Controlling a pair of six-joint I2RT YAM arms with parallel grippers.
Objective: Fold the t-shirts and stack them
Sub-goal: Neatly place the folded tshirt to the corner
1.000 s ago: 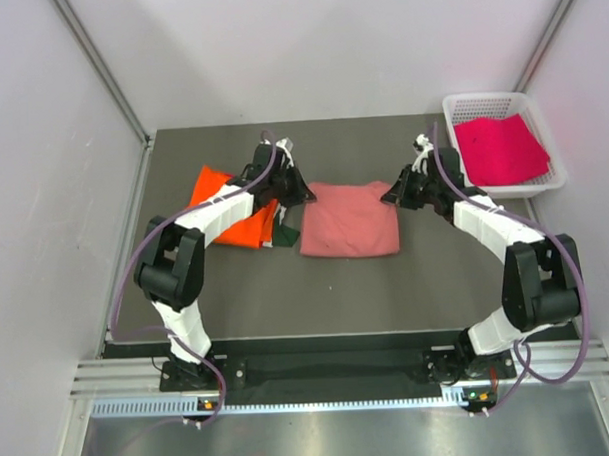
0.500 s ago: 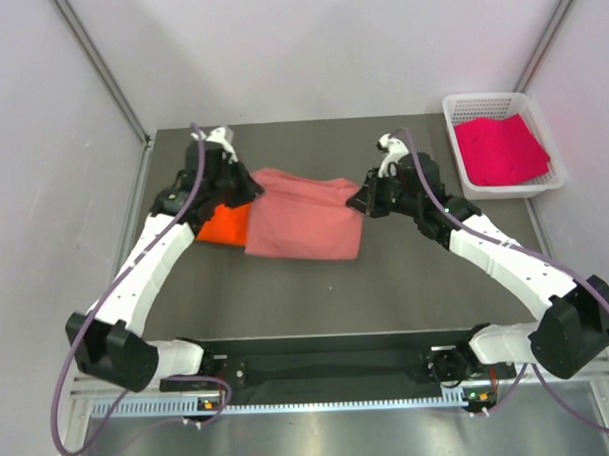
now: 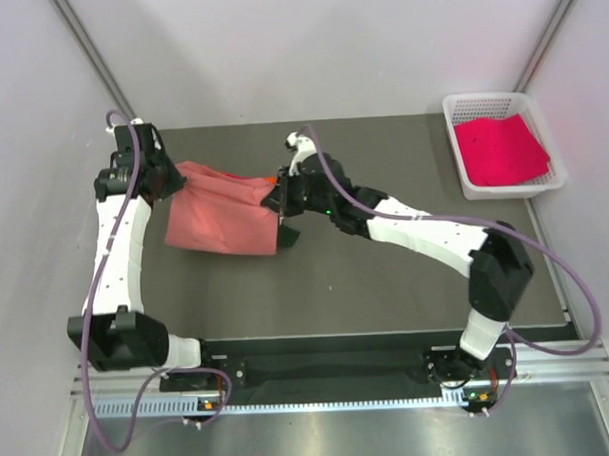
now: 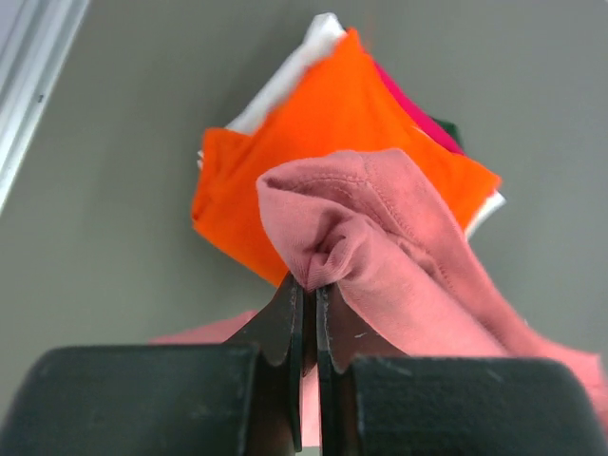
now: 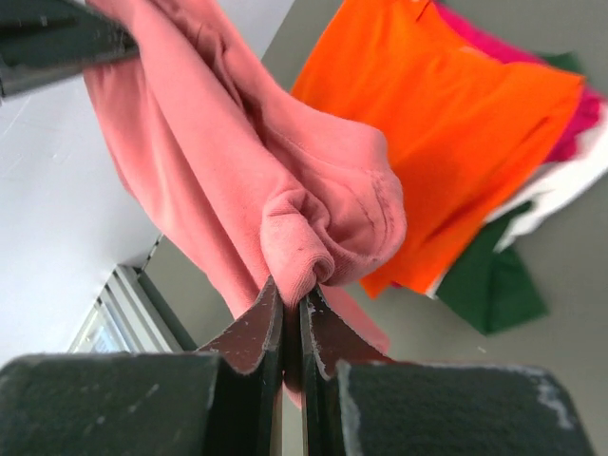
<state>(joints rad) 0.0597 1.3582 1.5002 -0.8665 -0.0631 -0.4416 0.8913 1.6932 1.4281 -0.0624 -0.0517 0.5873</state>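
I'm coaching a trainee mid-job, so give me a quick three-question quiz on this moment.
1. True or false: the left gripper is open.
2. What is the right gripper shut on? A orange shirt; B salmon-pink shirt; C green cloth.
3. Fill in: the white basket holds a ____ shirt.
Key: 1 false; 2 B; 3 magenta, the magenta shirt.
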